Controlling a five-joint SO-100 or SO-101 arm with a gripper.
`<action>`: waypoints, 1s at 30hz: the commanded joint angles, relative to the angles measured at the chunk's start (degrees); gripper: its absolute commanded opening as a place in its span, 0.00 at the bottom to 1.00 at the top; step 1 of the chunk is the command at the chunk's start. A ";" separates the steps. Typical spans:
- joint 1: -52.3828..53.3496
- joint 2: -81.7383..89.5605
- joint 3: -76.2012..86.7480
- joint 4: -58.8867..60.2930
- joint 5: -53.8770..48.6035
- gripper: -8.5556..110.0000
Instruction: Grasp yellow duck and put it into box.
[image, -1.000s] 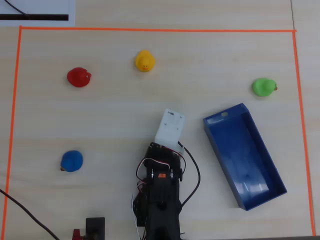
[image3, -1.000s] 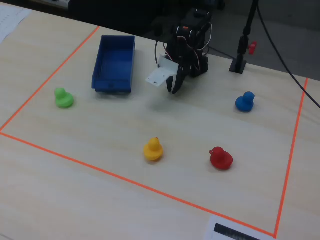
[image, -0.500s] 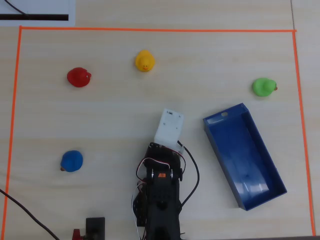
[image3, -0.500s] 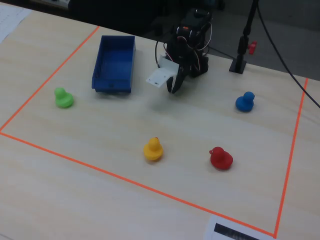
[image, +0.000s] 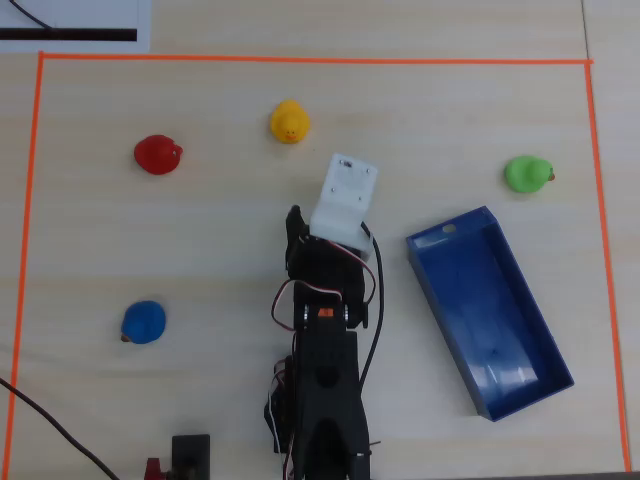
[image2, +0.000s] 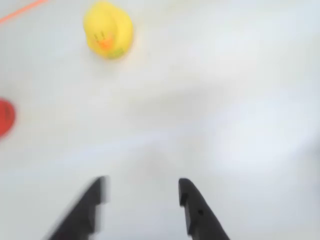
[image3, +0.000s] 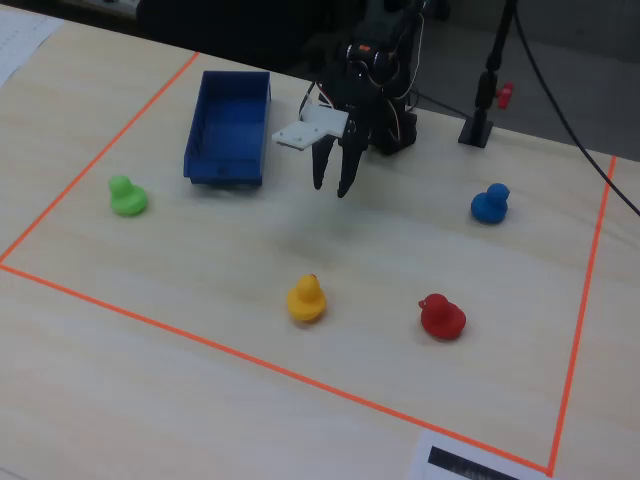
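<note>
Gripper (image3: 331, 187) of yours hangs open and empty above the surface (image3: 250, 250), apart from the yellow duck (image3: 306, 298) and box (image3: 228, 137).

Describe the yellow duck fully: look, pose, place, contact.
The yellow duck is a small, rounded, rubbery-looking toy with an orange beak. It sits upright on the pale wooden table inside the orange tape border, free of all contact. The red duck stands apart to its left in the overhead view; the open gripper hangs short of it.
</note>
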 joint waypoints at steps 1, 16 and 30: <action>2.02 -14.77 -6.50 -8.44 -0.62 0.35; 0.79 -34.63 5.36 -63.72 -6.42 0.39; -2.02 -45.18 -7.03 -62.84 -0.26 0.39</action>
